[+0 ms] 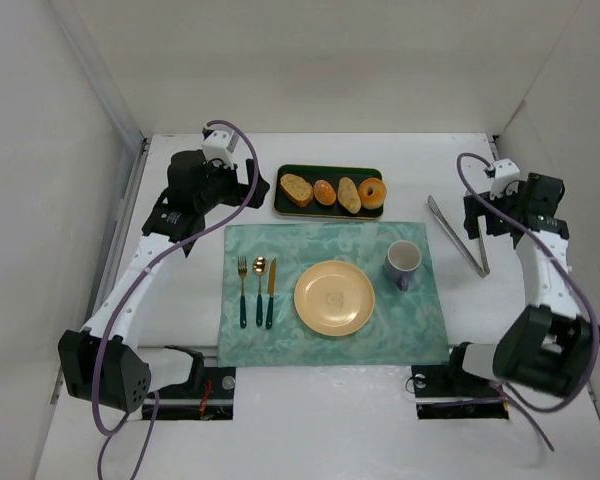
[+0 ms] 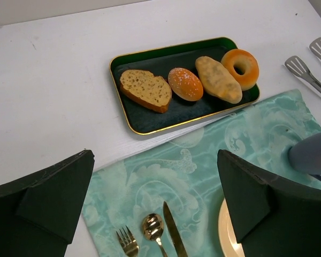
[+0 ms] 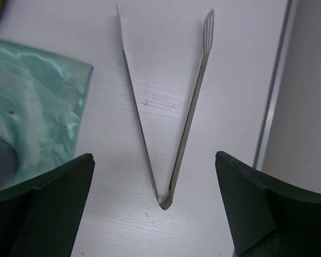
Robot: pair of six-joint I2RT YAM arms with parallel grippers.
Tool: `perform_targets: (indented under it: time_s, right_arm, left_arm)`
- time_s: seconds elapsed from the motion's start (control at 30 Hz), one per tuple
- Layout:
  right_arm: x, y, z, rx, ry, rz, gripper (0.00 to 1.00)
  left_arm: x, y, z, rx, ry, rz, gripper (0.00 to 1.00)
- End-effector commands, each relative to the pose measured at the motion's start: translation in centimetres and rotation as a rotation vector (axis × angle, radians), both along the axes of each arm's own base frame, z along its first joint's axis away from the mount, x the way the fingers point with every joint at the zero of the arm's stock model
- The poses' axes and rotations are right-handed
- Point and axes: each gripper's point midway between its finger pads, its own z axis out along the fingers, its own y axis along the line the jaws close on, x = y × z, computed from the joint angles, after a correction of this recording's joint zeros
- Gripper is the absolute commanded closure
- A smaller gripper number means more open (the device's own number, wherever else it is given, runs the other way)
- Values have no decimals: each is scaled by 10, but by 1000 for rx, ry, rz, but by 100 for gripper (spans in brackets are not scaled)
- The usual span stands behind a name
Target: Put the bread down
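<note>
The bread, a golden ring-shaped bagel [image 1: 373, 190], lies at the right end of a dark gold-rimmed tray [image 1: 310, 211] at the back of the table. In the left wrist view the bagel [image 2: 241, 67] lies at the right end of the tray [image 2: 150, 116]. My left gripper [image 1: 192, 195] hovers left of the tray, open and empty [image 2: 155, 160], above the placemat's corner. My right gripper [image 1: 502, 212] is open and empty [image 3: 155, 160] above the open end of metal tongs [image 3: 171, 134]. A yellow plate [image 1: 334, 297] sits on the placemat.
The tray also holds a toasted slice [image 1: 296, 189] and two oval rolls [image 1: 325, 192]. On the teal placemat [image 1: 280, 335] lie a fork, spoon and knife [image 1: 258, 290] and stands a grey mug [image 1: 403, 263]. The tongs [image 1: 458, 235] lie right of the mat. White walls enclose the table.
</note>
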Motion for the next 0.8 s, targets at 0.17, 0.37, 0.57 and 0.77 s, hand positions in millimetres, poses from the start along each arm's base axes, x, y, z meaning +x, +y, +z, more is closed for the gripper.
perform_targets:
  time_s: [0.17, 0.37, 0.57, 0.77]
  right_arm:
    - [17, -13, -50, 54, 143, 173, 2]
    - [22, -27, -70, -5, 206, 184, 3]
    - [29, -47, -91, -16, 249, 184, 3]
    - [35, -46, -105, 30, 309, 215, 3]
  left_arm:
    - [-1, -6, 36, -41, -90, -26, 0]
    - [-1, -8, 33, -42, -81, -36, 0]
    - [-3, -9, 36, -47, -89, -47, 0]
    - [-5, -9, 40, -49, -98, -47, 0]
